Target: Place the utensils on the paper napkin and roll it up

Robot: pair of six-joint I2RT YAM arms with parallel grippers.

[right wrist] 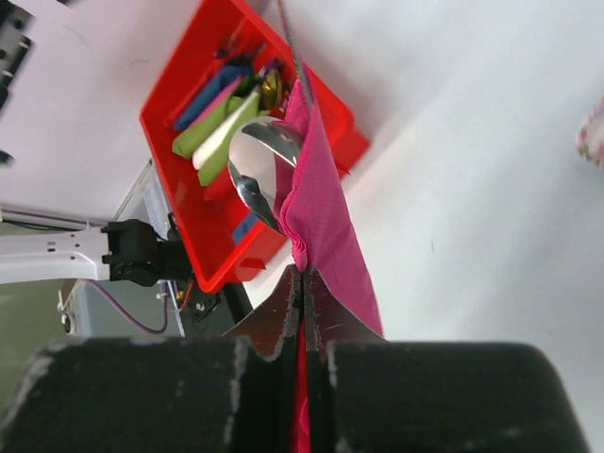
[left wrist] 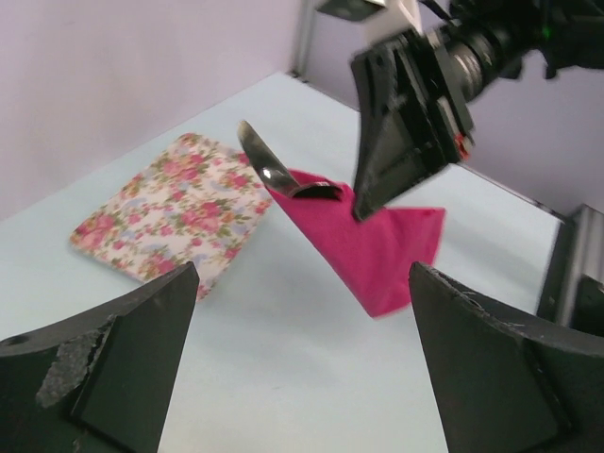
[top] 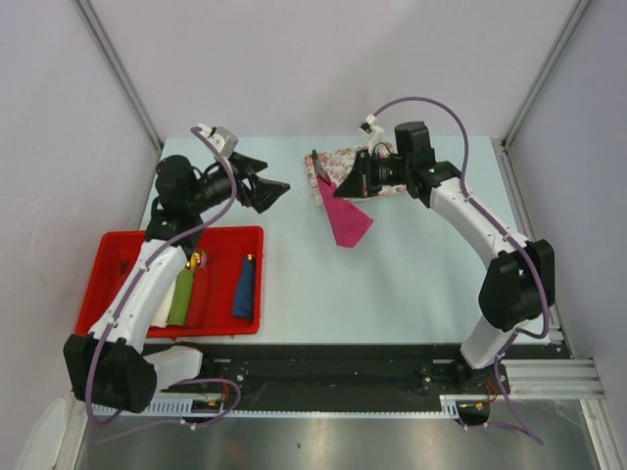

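Pale tabletop [top: 411,284]: just beside the floral-patterned rectangular mat [left wrist: 175,208] I have the thin magenta paper napkin [left wrist: 387,250] pinched in my right gripper [right wrist: 304,283], a silvery metal spoon [right wrist: 257,165] against its fold; my left gripper [top: 277,189] is spread wide.

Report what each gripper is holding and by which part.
Right gripper pinches the napkin at its folded upper edge. A spoon is tucked in that fold, its bowl sticking out. Left gripper is open, holding nothing.

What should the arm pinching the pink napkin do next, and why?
Probably pass the napkin with the spoon to the left gripper: the right gripper, shut on the pink napkin, holds it lifted in front of the open left one.
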